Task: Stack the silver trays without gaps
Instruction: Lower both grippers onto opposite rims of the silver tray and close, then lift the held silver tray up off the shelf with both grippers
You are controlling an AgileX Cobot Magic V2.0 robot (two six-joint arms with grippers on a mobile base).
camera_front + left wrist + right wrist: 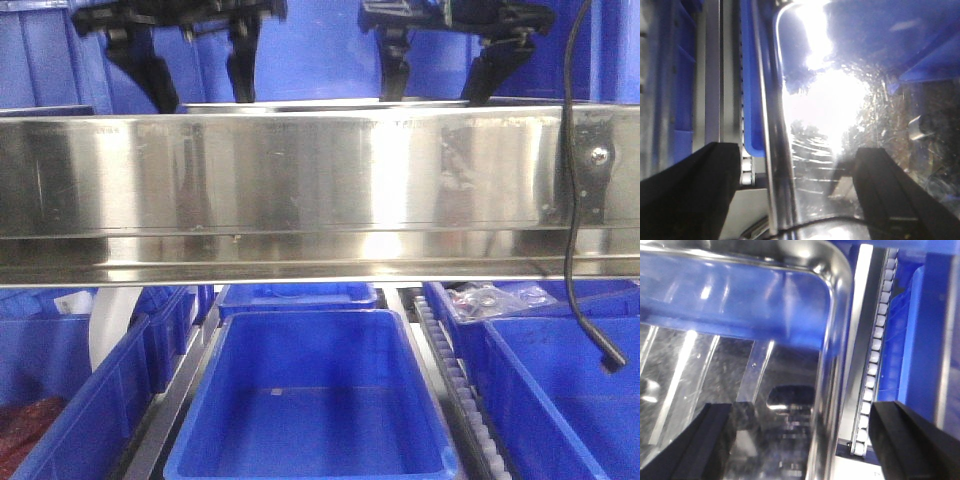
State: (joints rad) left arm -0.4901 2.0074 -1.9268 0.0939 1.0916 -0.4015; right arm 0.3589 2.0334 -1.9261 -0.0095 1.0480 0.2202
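The silver tray (832,340) lies flat right under both grippers, with its shiny floor between them; I think it lies that way so it can be picked up by its two side walls.

On the left, the tray's wall runs up between the two black fingers (690,195) of the left gripper (797,165); one finger is outside the wall and one is inside the tray. The fingers are wide apart and hold nothing.

The right gripper (805,410) does the same at the other wall, near a round corner. One finger is in and one is out; they are also wide apart, with nothing held. I think they sit like this so one squeeze would pinch each wall and the tray could go up level.

From the front, both grippers point straight down, side by side, behind the broad steel rail (300,180).

Just past the left gripper's outer finger is a blue bin (752,100); past the right gripper's outer finger is a strip of white rollers (875,355), then a second blue bin (912,340).

I cannot tell if another tray lies under this one.
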